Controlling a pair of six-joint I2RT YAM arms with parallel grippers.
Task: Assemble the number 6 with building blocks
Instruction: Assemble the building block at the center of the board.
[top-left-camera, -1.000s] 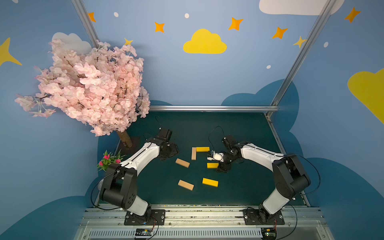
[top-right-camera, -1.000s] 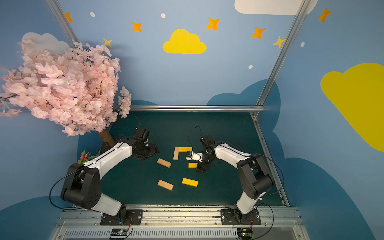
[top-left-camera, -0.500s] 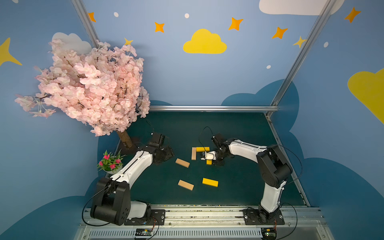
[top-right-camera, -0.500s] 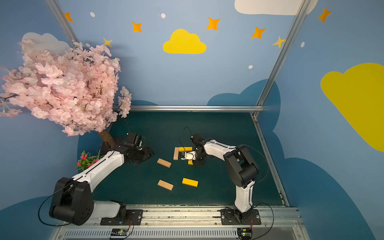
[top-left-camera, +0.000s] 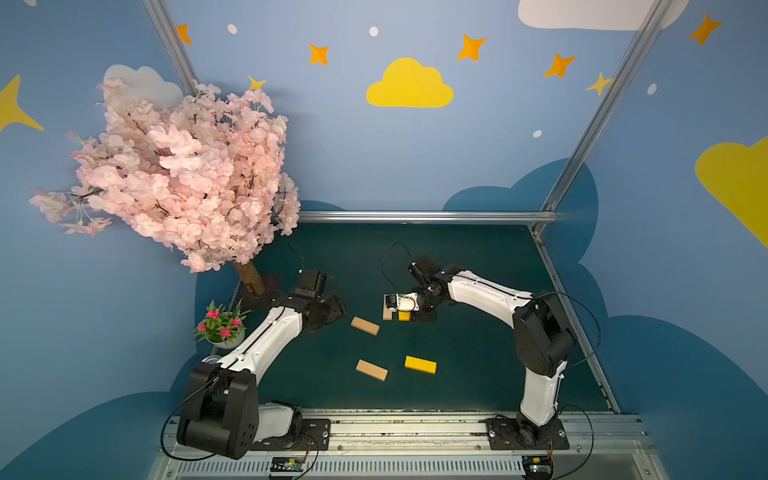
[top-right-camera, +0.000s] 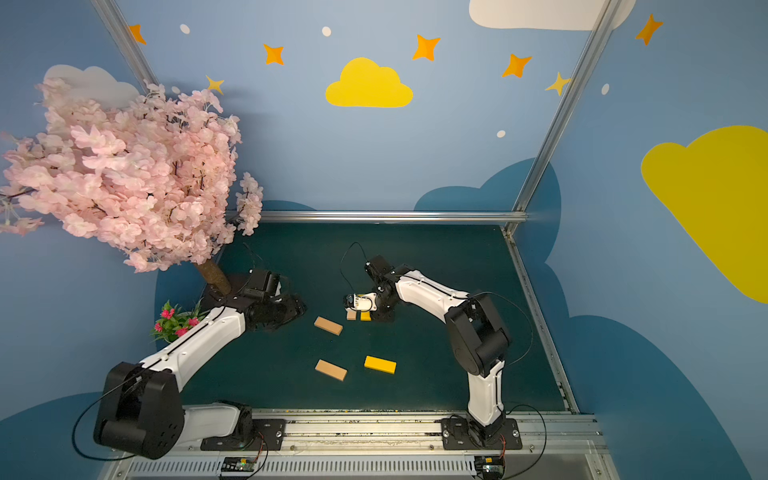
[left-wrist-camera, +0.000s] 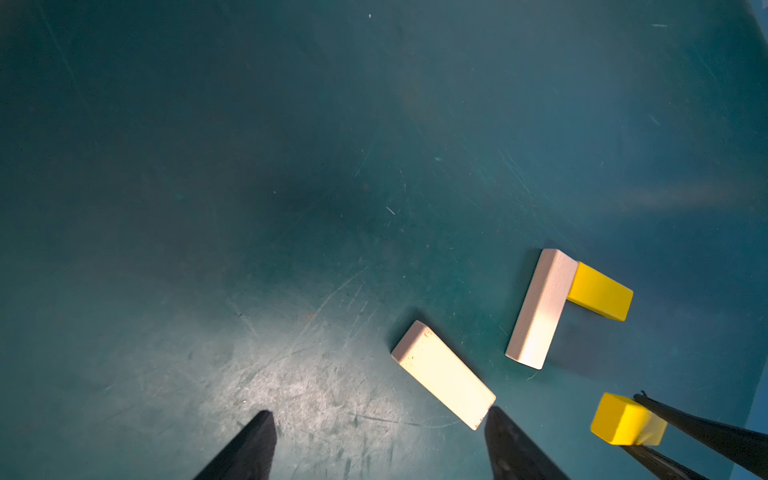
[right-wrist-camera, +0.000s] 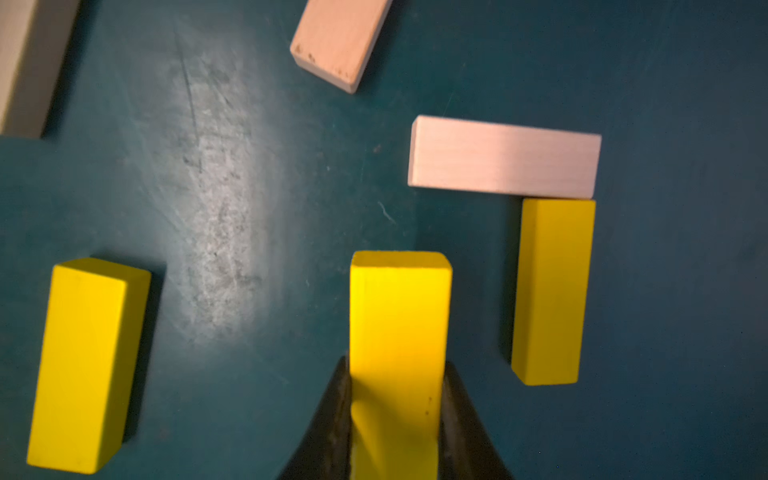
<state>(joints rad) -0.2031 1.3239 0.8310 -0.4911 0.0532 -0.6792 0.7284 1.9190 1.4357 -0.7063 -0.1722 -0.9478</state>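
Grip status: right fingers (right-wrist-camera: 338, 407) are clamped on one end of the held yellow bar (right-wrist-camera: 399, 316). Beside it on the counter (right-wrist-camera: 249, 208), the placed yellow bar (right-wrist-camera: 550, 291) butts end-on against the joined tan bar (right-wrist-camera: 503, 158), forming an L at mid-counter. The left fingers (left-wrist-camera: 505, 436) stand wide apart, holding nothing; the loose tan bar (left-wrist-camera: 442, 374) lies just beside one tip. The near tan bar (top-left-camera: 371, 369) and near yellow bar (top-left-camera: 420, 364) lie separately.

No words, numbers, brands or signs to read in any view.
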